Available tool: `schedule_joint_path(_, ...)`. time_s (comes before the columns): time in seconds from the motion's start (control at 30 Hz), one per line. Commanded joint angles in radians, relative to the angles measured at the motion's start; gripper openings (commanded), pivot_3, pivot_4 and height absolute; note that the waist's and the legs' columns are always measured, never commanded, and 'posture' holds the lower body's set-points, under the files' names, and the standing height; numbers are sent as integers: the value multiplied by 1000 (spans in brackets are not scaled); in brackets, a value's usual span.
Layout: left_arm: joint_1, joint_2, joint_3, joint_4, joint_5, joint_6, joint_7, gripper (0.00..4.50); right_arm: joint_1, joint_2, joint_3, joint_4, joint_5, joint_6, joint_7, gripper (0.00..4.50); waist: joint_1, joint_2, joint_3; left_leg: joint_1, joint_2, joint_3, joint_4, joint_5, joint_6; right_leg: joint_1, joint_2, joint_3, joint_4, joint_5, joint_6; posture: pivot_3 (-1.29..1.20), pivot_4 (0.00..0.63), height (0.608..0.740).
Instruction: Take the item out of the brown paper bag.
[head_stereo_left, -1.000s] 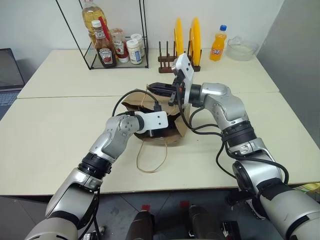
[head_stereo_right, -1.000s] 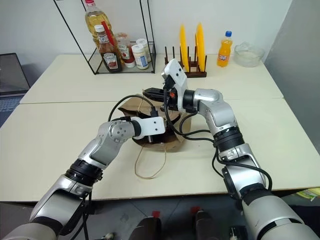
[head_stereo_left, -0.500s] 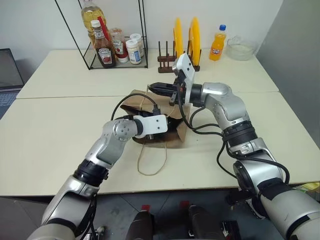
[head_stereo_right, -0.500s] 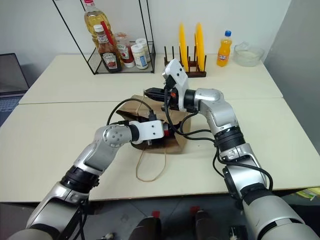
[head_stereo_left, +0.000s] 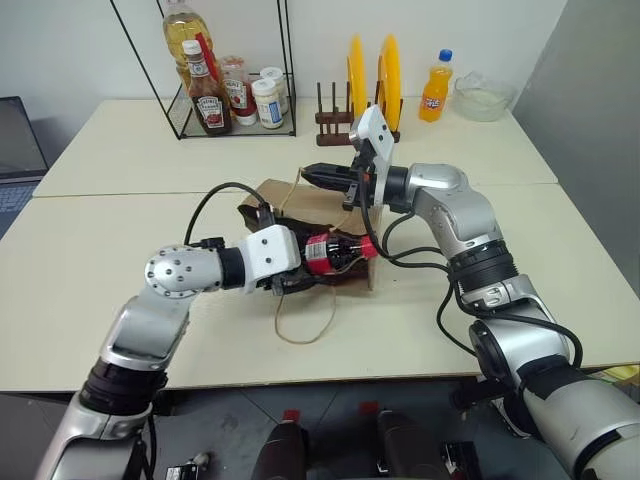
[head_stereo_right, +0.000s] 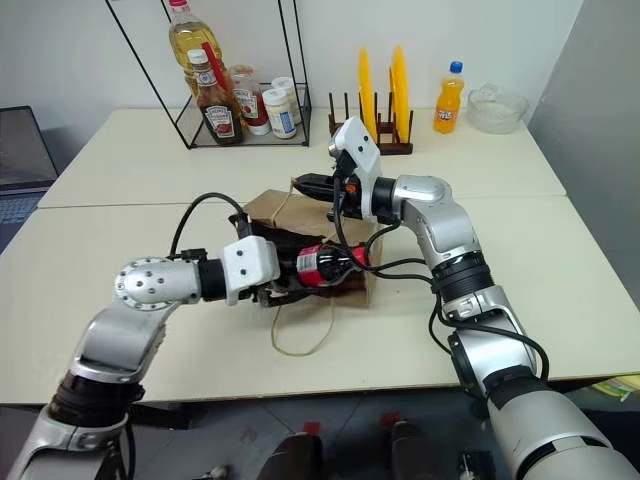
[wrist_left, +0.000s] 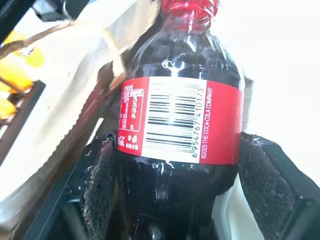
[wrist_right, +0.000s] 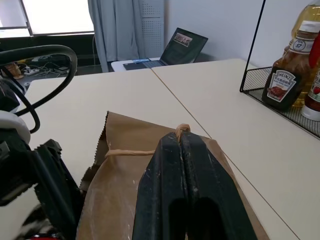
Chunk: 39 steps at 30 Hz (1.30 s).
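The item (wrist_left: 182, 135) is a small bottle of dark, near-black liquid with a red screw cap and a red label carrying a white barcode panel. It lies on its side between the two black padded fingers (wrist_left: 272, 180) of the left end effector (head_stereo_left: 310, 262), which clamp its body, cap pointing to the right, across the open mouth of the brown paper bag (head_stereo_left: 322, 212). A second ago that end effector was deep inside the bag; now it has drawn back and the bottle is largely clear of the opening. The right end effector (wrist_right: 182, 165), fingers pressed together, pinches a twisted paper handle (wrist_right: 145, 150) as before. The bag is crinkled kraft paper on the smooth pale counter (head_stereo_left: 120, 260).
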<state>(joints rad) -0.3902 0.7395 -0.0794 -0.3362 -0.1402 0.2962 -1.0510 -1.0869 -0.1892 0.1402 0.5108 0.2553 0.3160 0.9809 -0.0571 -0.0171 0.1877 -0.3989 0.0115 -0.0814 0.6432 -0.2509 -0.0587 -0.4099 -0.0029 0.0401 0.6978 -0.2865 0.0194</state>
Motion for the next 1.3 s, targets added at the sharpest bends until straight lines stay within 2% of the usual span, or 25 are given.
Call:
schedule_joint_path(0.03,18,86,115,-132,-154,130,-61,3189,-32,-4,-18,3,2,-26,14,0,-1,0,0,0,0,0,0,0,0,0,0,0,0,0,0,0,150,740)
schedule_joint_path(0.13,12,165,194,-171,-270,269,-85,3189,-30,-5,-15,15,-1,-34,19,0,-1,0,0,0,0,0,0,0,0,0,1,-1,0,0,0,0,150,740)
schedule_joint_path(0.3,-32,292,355,-114,-424,478,-83,3189,-23,-10,-10,35,-11,-53,30,0,-3,0,0,0,0,0,0,0,0,0,1,-1,0,0,0,0,150,740)
schedule_joint_path(0.4,-5,341,430,-25,-421,481,-82,3189,-19,-13,-10,34,-13,-55,34,0,-3,0,0,0,0,0,0,0,0,0,1,0,0,0,0,0,150,740)
schedule_joint_path(0.5,-64,300,484,153,-375,408,30,3189,-4,-17,-7,20,-13,-50,37,0,-2,0,0,0,0,0,0,0,0,0,2,-1,0,0,0,0,150,740)
schedule_joint_path(0.6,-136,246,447,361,-270,295,174,3189,5,-18,-4,7,-11,-45,36,0,3,-1,0,0,0,-1,0,0,0,0,2,-2,0,0,0,0,150,740)
schedule_joint_path(0.77,-213,162,338,632,-127,141,289,3189,13,-16,1,-10,-11,-36,32,0,4,-1,0,0,-1,0,0,0,0,0,1,-1,-1,0,0,0,150,740)
schedule_joint_path(0.93,-265,73,212,859,-30,119,311,3189,24,-16,5,-37,-10,-22,25,0,5,-1,0,-2,-1,0,0,0,0,-2,-1,-1,0,0,0,0,150,740)
schedule_joint_path(1.13,-382,13,157,1080,37,79,345,3189,52,-23,9,-94,-8,8,14,0,6,-3,-1,-1,-2,0,1,0,0,-2,-1,-1,1,0,0,0,150,740)
schedule_joint_path(1.27,-407,16,139,1098,55,73,315,4470,63,-28,8,-122,-9,25,5,0,5,-3,-1,-1,-2,0,1,0,0,-2,-1,-1,2,0,0,0,150,740)
schedule_joint_path(1.3,-408,18,141,1088,53,79,309,4470,64,-29,7,-126,-9,28,2,0,5,-3,-1,-1,-2,0,1,0,0,-2,-1,-1,2,0,0,0,150,740)
